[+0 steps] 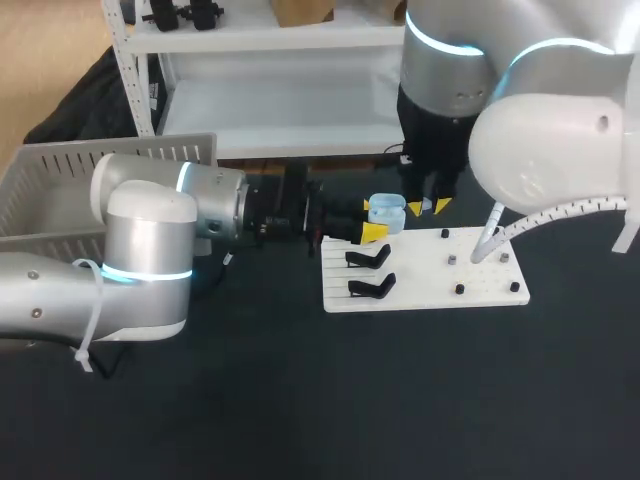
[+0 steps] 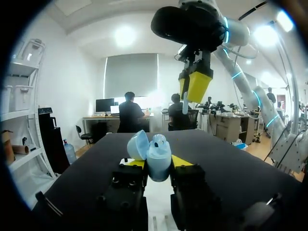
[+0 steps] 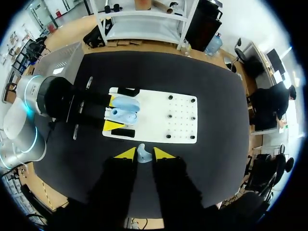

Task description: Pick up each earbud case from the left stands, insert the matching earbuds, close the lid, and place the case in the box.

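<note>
Black table (image 1: 400, 400) carries everything. Left arm (image 1: 150, 240) comes in low from the left and lies nearly level across the table; right arm (image 1: 540, 130) comes down from the far right with its wrist pointing straight down. Grey slotted box (image 1: 60, 170) sits at the far left edge, behind the left arm. White board (image 1: 480, 275) lies right of centre. Two black stands (image 1: 368, 258) sit on its left half, one nearer than the other, and neither bears anything. Small dark pegs (image 1: 459, 290) are dotted over its right half. Left gripper (image 1: 378, 222): fingers a case-width apart, one yellow tip pressed on each side of the earbud case (image 2: 159, 154), so the case is gripped. The case is pale blue, lid (image 2: 138, 144) swung open to one side, and it is held over the far left end of the board, near the far stand. It does not touch the board. Right gripper (image 1: 430, 207): fingers nearly together, pinching a pale blue earbud (image 3: 143, 154) between the yellow tips, with the stem showing below them in the left wrist view. It hangs above the case and just to its right, apart from it.
</note>
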